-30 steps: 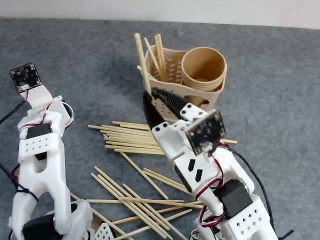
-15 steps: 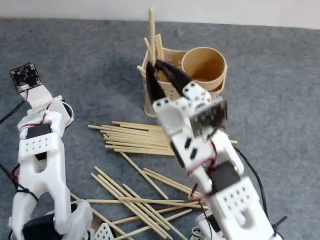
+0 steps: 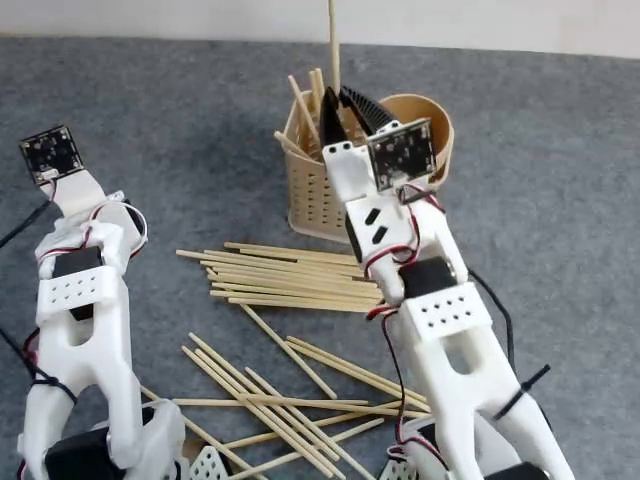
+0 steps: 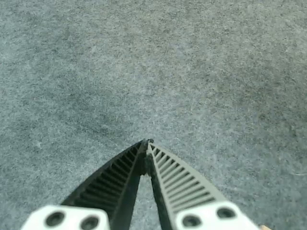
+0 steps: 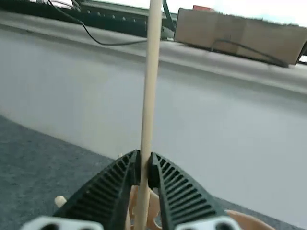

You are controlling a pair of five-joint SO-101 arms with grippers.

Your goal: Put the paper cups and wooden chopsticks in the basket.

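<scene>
Grey surface (image 3: 560, 200) below, the right pincer (image 3: 339, 95) is clenched on one upright chopstick (image 3: 333, 40) over the basket (image 3: 312, 200), which already holds the paper cups (image 3: 444, 135) and several sticks (image 3: 303, 100). Many loose chopsticks (image 3: 290, 280) lie scattered, yet to be collected. The left pincer (image 4: 146, 143) is closed on nothing.

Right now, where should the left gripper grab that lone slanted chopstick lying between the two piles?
Grip the slanted chopstick on its half nearer the basket, from straight above, jaws straddling it: it lies flat, and that stretch has bare table either side.
</scene>
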